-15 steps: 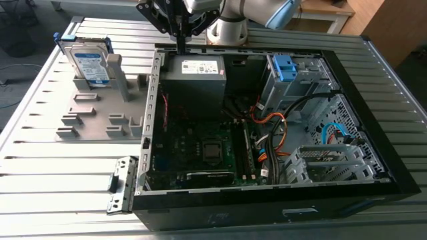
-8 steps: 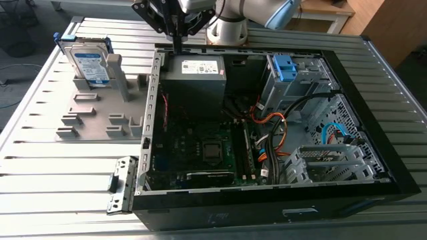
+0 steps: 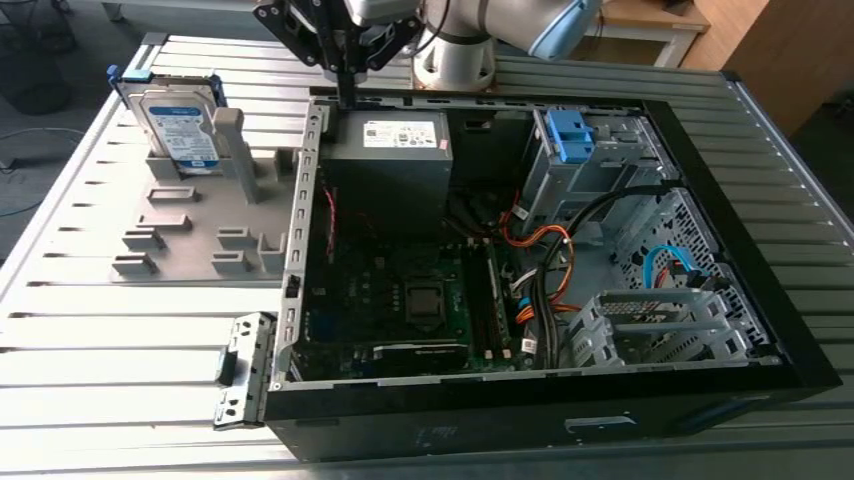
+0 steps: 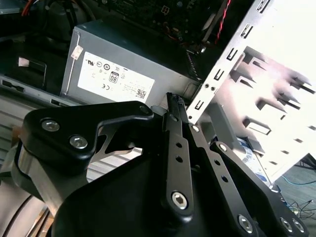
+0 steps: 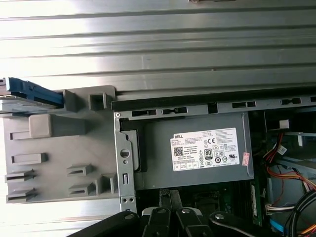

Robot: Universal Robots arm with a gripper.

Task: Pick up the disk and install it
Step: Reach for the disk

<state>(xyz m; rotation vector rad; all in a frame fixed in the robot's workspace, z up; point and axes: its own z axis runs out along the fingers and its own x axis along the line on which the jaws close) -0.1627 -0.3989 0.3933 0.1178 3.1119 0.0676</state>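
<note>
The disk (image 3: 175, 118) is a flat silver box. It has a white and blue label (image 3: 180, 125) on its face. Blue plastic rails (image 3: 123, 82) run along its edges. It stands upright in a slot of the grey holder (image 3: 200, 235), which sits on the worktop (image 3: 80, 340). Its label faces the exterior view. The disk is at the far end of the holder, on the exterior view's left. It is outside the open computer case (image 3: 534, 410).

In the first wrist view the disk (image 5: 24, 101) is seen edge on, with a blue rail over a thin silver side. In the second wrist view a small blue and white patch (image 4: 247, 147) may be the label, but it is hard to tell.
</note>
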